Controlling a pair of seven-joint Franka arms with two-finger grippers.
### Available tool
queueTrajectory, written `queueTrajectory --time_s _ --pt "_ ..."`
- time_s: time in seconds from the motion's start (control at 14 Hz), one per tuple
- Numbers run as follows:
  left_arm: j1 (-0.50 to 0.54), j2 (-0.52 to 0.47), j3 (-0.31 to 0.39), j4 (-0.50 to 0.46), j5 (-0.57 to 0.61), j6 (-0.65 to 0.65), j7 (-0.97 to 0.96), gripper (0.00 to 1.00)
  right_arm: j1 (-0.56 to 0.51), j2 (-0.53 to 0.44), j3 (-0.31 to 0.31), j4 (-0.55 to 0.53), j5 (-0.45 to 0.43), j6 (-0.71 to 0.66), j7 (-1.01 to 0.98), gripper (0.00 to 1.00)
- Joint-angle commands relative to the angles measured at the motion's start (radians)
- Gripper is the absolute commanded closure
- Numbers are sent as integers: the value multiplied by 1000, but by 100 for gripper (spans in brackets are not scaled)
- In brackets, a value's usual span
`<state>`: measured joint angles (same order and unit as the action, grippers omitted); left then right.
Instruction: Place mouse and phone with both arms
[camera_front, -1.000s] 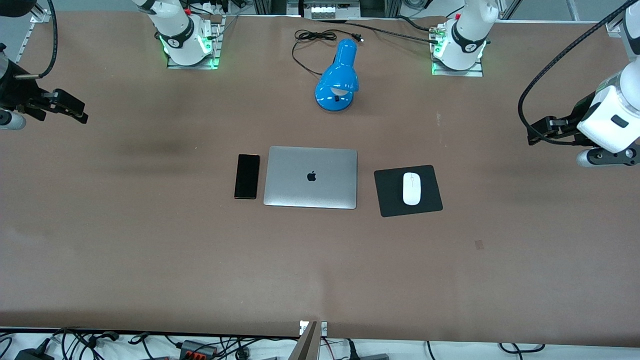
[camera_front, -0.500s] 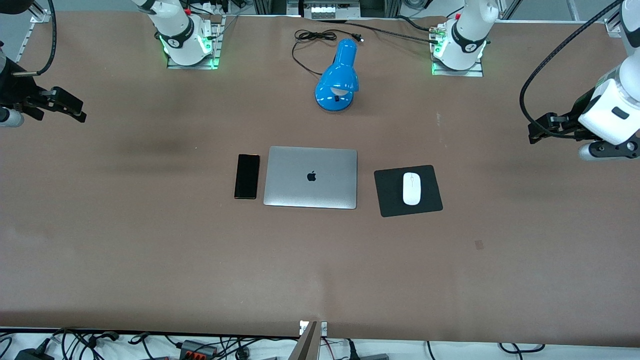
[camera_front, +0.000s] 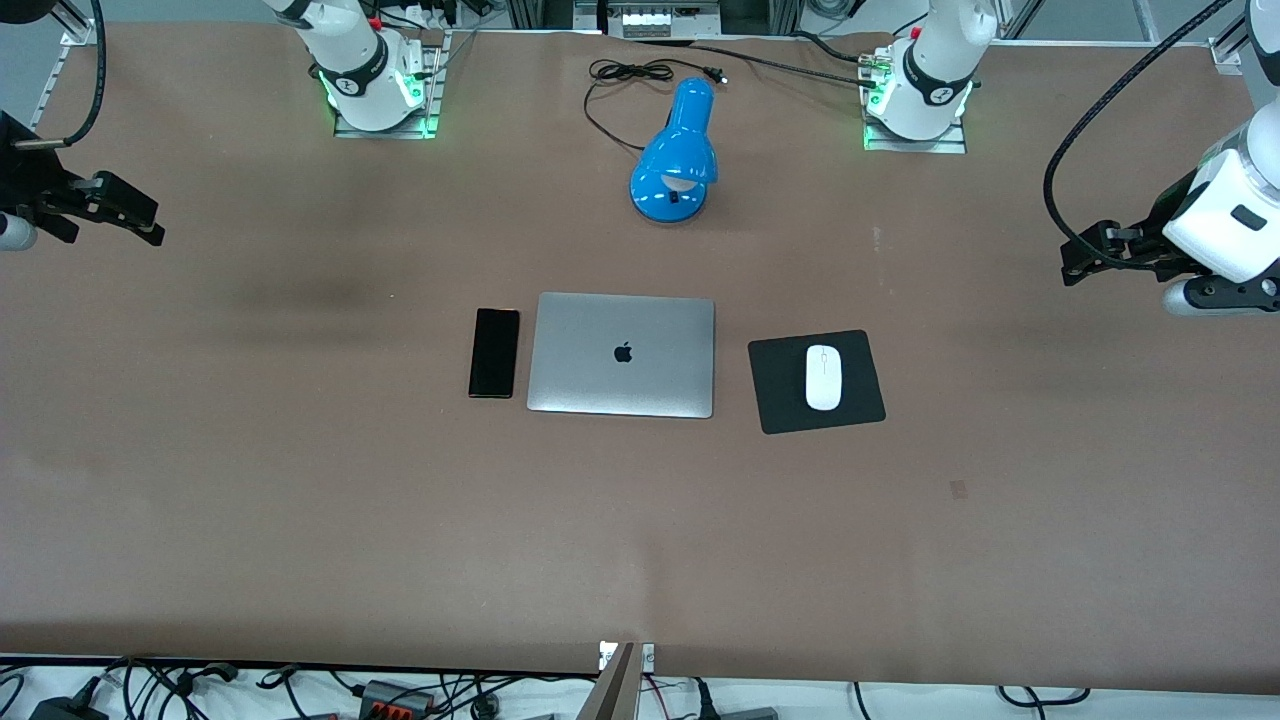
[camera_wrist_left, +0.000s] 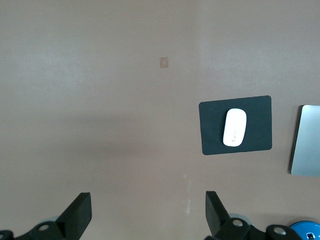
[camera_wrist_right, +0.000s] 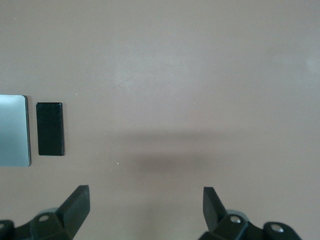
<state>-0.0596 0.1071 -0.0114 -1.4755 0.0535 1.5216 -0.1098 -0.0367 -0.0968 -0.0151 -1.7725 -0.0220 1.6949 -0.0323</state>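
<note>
Brown covering spans the whole surface (camera_front: 300, 520), and at its middle a closed silver laptop (camera_front: 621, 355) lies flat. Seen from the front camera, the black phone (camera_front: 494, 353) lies just beside it at nine o'clock; the white mouse (camera_front: 823, 377) rests on a black mouse pad (camera_front: 780, 385) at three o'clock. A blue desk lamp (camera_front: 675, 160) stands at twelve o'clock. Left gripper (camera_front: 1085, 255) and right gripper (camera_front: 130, 212) hang over bare ends of the surface, jaws spread wide, holding nothing.

Closed silver laptop (camera_front: 621, 354) mid-table — black mouse pad (camera_front: 780, 390) beside; blue lamp (camera_front: 675, 155) farther.
</note>
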Motion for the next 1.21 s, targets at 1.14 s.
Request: queueTrajectory --time_s 1.14 --pt "12 -12 16 -2 -50 -14 28 0 -12 -21 10 -18 17 -20 -15 0"
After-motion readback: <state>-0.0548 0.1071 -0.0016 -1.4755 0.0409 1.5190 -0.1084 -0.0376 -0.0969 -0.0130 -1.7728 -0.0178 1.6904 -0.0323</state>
